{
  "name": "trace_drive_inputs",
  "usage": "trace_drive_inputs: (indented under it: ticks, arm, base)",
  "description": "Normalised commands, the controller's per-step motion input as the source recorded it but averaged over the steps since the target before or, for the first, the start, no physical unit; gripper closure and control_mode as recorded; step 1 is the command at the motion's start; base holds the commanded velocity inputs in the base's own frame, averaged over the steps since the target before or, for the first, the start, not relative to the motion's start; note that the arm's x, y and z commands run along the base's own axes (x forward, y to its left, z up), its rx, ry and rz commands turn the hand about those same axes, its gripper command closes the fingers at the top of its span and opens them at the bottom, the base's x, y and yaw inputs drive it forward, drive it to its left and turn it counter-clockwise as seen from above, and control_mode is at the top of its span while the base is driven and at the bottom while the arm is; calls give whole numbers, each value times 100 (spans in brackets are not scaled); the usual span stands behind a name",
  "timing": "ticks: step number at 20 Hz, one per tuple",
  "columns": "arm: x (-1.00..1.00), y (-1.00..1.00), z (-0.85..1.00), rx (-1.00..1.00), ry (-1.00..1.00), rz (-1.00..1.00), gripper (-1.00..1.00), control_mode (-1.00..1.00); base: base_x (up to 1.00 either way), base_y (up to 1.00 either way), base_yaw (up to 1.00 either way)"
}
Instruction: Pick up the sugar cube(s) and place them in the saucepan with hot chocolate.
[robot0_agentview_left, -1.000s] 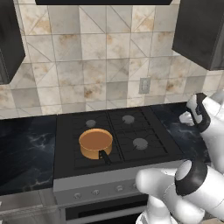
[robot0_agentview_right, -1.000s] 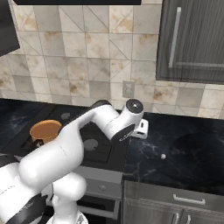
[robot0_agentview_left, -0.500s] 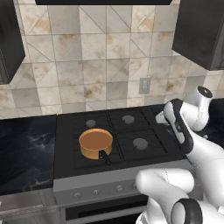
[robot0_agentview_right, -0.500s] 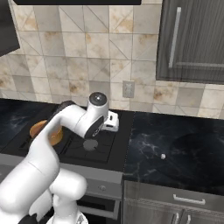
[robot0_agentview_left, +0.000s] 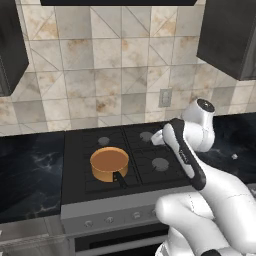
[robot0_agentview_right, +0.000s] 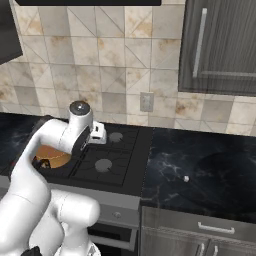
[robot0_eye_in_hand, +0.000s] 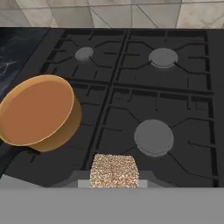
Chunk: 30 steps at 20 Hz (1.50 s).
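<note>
Copper saucepan sits left of grey burner caps; gripper seemingly clamps a speckled sugar cube.

bench: black marble | stove: set in it, saucepan on front-left burner | sugar cube: on bench right of stove

One small round copper-orange saucepan with a brown inside, two speckled whitish sugar cubes (one far off on the counter), and three grey round burner caps can be counted.
</note>
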Motion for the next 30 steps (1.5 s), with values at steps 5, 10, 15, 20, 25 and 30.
trace_drive_inputs:
  ticks: [5, 10, 15, 20, 25, 30]
  arm:
    - [32, 68, 31, -3, 23, 22, 100, -100]
    - [18, 66, 8, -5, 16, 18, 100, -100]
    - [0, 48, -23, -2, 0, 10, 100, -100]
    - [0, 30, -35, -2, -8, 2, 100, -100]
    - [0, 26, -20, -5, -9, 0, 100, -100]
    - [2, 36, 0, -16, 0, 0, 100, -100]
  base:
    - [0, 0, 0]
    - [0, 0, 0]
    - [0, 0, 0]
    - [0, 0, 0]
    - [0, 0, 0]
    - [0, 0, 0]
